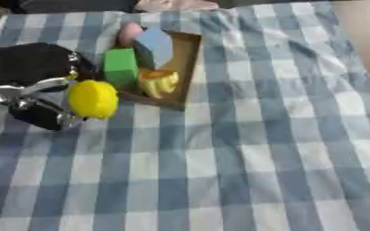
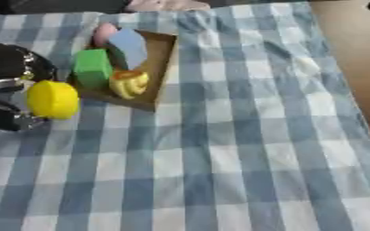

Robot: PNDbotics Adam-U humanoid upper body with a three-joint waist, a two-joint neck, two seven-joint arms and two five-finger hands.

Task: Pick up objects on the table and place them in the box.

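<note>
The box [image 1: 190, 61] already holds a green block [image 1: 120, 66], a blue block [image 1: 155, 47], a pink piece [image 1: 130, 32] and a yellow-orange item [image 1: 159, 83] (shape unclear). Just beside its near-left corner, the left hand [image 1: 38, 97] grips a yellow round object [image 1: 93, 99], apparently the last; the checked tabletop [image 1: 259, 149] shows nothing else.

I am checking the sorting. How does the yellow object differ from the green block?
The yellow object is round; the green block has flat faces and square edges. The yellow object is held in the left hand, outside the box; the green block already stands inside the box, free of any hand. Both are plain, single-coloured pieces.
</note>
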